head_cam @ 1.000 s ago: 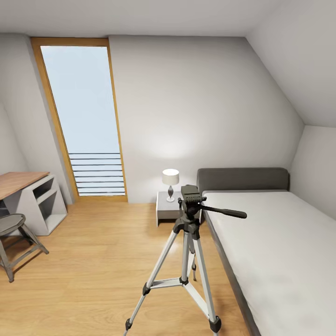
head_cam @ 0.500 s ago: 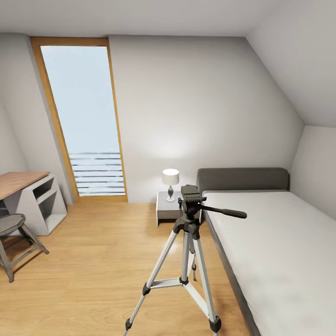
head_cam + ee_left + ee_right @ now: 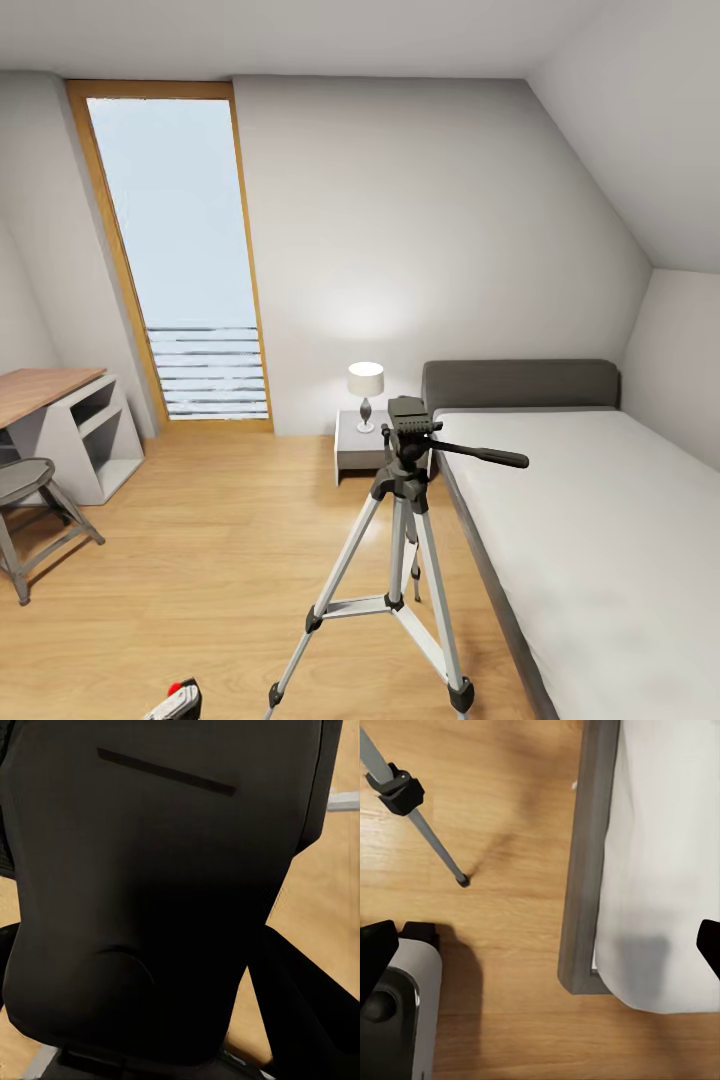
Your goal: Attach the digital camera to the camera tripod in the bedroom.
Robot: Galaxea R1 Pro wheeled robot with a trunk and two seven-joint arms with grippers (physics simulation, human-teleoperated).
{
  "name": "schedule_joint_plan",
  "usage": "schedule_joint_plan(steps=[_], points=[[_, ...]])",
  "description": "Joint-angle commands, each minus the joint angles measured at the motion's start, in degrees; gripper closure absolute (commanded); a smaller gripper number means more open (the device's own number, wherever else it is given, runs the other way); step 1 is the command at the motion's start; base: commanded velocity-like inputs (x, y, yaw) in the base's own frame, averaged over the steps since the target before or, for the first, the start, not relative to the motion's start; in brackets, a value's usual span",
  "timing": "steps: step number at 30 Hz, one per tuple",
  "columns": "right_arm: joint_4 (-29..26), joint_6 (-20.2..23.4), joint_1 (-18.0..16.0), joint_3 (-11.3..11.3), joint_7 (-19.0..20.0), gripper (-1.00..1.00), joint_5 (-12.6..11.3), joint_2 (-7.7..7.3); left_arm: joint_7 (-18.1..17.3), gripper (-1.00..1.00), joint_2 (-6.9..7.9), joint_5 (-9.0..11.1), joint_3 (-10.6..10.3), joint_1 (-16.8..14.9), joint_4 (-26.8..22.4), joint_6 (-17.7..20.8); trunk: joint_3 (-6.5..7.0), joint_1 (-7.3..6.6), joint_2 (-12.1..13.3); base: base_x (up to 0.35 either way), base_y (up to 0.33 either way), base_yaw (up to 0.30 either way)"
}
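Tripod: silver-legged, black-headed camera tripod (image 3: 405,520) at frame centre, head bare for mounting.
Camera: black boxy digital camera (image 3: 157,892) close before the left wrist lens, apparently carried.
Grippers: neither grip readable.

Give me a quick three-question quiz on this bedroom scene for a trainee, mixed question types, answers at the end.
1. True or false: the digital camera is already mounted on the camera tripod.
2. What stands on the nightstand? A) lamp B) clock C) vase
3. Fill in: the tripod's long handle points toward the ___.

Key: 1 false, the tripod head is bare. 2 A. 3 bed.
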Motion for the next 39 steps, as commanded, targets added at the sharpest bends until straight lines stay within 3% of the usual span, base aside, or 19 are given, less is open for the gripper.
schedule_joint_plan(steps=[1,9,21,35,39], points=[[0.2,-0.3,-0.1,0.1,-0.2,-1.00,0.4,0.00,0.3,1.00,0.00,0.4,0.0,0.0,-0.1,0.0,-0.02,0.02,0.0,0.000,0.000,0.000],[0.2,-1.7,-0.1,-0.1,-0.2,-1.00,0.3,0.03,0.6,1.00,-0.21,-2.2,0.0,0.0,0.7,-1.1,-0.02,0.02,0.0,-0.012,0.000,0.000],[0.2,-1.7,-0.1,-0.2,-0.2,-1.00,0.3,0.06,0.5,1.00,-0.25,-2.3,-0.1,0.0,0.8,-1.1,-0.02,0.02,0.0,-0.233,0.092,0.000],[0.2,-1.5,-0.1,-0.3,-0.2,-1.00,0.0,0.11,0.5,1.00,-0.22,-2.3,-0.3,0.0,1.1,-1.4,-0.02,0.02,0.0,-0.013,0.002,0.000],[0.2,-1.5,-0.1,-0.5,-0.3,-1.00,-0.3,0.22,0.6,1.00,-0.24,-2.4,-0.3,0.0,3.8,-1.8,-0.02,0.02,0.0,0.000,0.000,0.000]])
